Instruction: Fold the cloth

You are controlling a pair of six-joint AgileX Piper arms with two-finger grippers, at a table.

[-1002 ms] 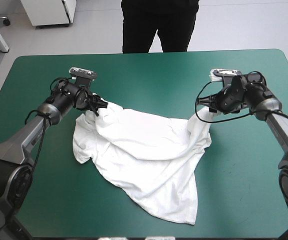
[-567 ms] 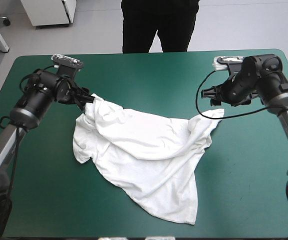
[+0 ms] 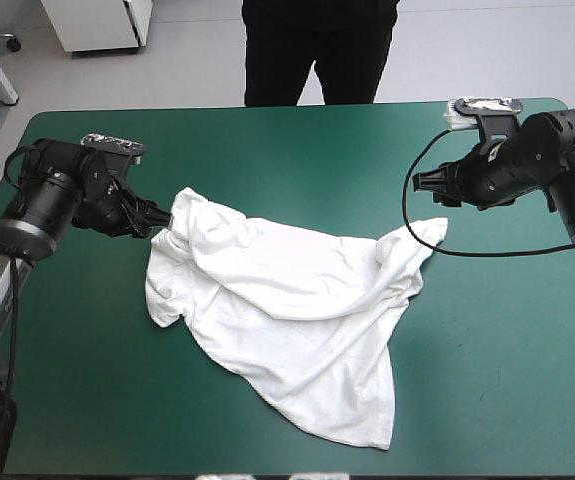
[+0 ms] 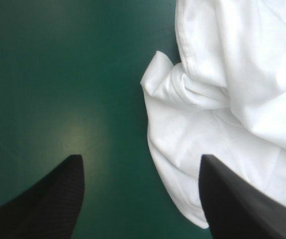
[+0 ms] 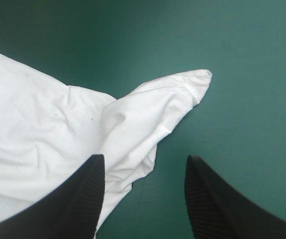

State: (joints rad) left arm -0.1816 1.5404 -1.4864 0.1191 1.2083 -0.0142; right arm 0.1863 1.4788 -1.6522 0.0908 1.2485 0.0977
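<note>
Nothing's being gripped right now: the left gripper (image 3: 159,224) and right gripper (image 3: 421,186) are being held partly open, just beside the rumpled T-shirt (image 3: 287,310) on the teal-green cover (image 3: 287,150).

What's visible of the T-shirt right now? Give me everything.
The T-shirt is white, soft-looking fabric with short sleeves. It lies crumpled and partly spread on the teal-green cover, around mid-table. Folds bunch along its far edge, and one corner trails toward the near edge. A rumpled tip points at each arm. The left end effector and right end effector are both open and hold nothing; the shirt lies just ahead of each.
</note>
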